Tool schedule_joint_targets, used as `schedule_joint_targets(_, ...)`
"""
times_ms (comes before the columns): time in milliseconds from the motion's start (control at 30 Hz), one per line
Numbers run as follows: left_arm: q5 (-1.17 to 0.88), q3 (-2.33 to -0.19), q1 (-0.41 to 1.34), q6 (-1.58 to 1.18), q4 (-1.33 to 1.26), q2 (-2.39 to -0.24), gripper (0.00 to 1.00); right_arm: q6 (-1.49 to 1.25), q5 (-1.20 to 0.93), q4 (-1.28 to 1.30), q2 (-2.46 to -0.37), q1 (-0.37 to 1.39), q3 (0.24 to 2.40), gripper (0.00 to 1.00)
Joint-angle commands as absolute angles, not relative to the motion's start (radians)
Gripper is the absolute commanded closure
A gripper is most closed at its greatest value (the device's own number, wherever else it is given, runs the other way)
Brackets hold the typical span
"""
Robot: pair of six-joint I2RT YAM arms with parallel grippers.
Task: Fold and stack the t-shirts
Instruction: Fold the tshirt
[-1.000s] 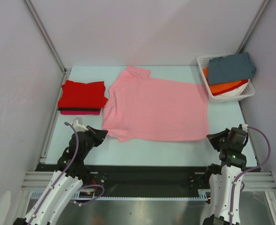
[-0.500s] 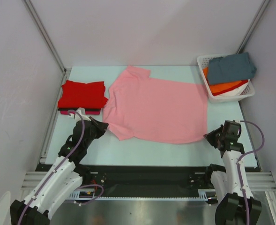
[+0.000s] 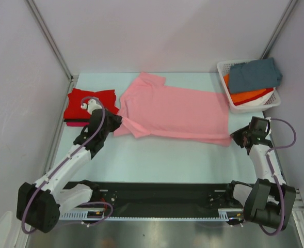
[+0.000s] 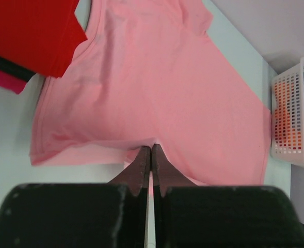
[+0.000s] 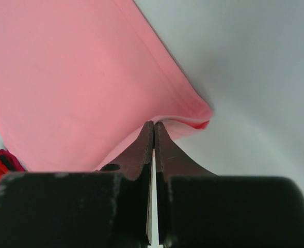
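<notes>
Left jaws and right jaws are clamped on the pink t-shirt (image 3: 177, 111) hem; uneven carrying may pull one corner free.

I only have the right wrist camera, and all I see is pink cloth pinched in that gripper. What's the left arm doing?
Observer: The left gripper is shut on the near edge of the pink t-shirt at its sleeve end.
Operator: What's near that end?
Observer: A red folded stack lies on the table just left of the sleeve.
Operator: Anything left to fold?
Observer: A white basket at the far right corner holds a grey-blue shirt on top of an orange shirt.
</notes>
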State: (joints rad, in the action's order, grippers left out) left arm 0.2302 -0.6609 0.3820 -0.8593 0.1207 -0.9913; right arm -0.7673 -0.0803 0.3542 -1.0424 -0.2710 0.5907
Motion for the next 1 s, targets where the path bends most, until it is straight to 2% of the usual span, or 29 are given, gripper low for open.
schedule_joint_targets(0, 0.267, -0.768, 0.377, -0.83, 0.041, -1.076, 0.99, -0.801, -0.071, 0.282, -1.109, -0.29, 0.661, 1.0)
schedule_joint_targets(567, 0.218, -1.093, 0.328, -0.762, -0.023, -1.511, 1.0, -0.859, -0.086, 0.178, -1.365, -0.278, 0.756, 1.0)
schedule_joint_targets(967, 0.193, -1.163, 0.282, -0.759, -0.029, -1.574, 1.0, -0.882, -0.045, 0.183, -1.522, -0.212, 0.88, 1.0)
